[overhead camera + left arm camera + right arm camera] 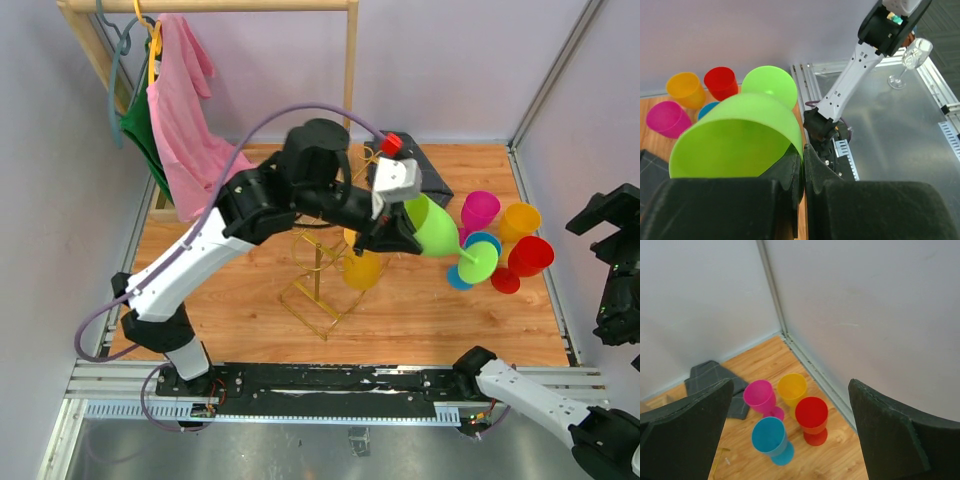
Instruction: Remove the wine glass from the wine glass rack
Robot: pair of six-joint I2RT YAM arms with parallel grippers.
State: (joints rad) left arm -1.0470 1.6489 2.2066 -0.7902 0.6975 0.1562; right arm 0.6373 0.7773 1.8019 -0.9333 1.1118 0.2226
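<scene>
A lime-green wine glass (432, 228) is tilted on its side in the air, to the right of the gold wire wine glass rack (318, 292). My left gripper (398, 236) is shut on the bowl's rim, with one finger inside the bowl (735, 135) and one outside. The glass's round foot (769, 85) points toward the cluster of glasses on the table. A yellow glass (362, 270) still hangs at the rack. My right gripper (612, 262) hovers open at the far right, and in its wrist view the right gripper (790, 385) holds nothing.
Pink (759, 395), yellow (791, 388), red (811, 415) and blue (769, 436) glasses stand together at the table's right. A dark cloth (420, 165) lies at the back. A wooden clothes rack (210, 8) with a pink garment (185, 120) stands back left. A clear glass (910, 59) stands on the metal surface off the table.
</scene>
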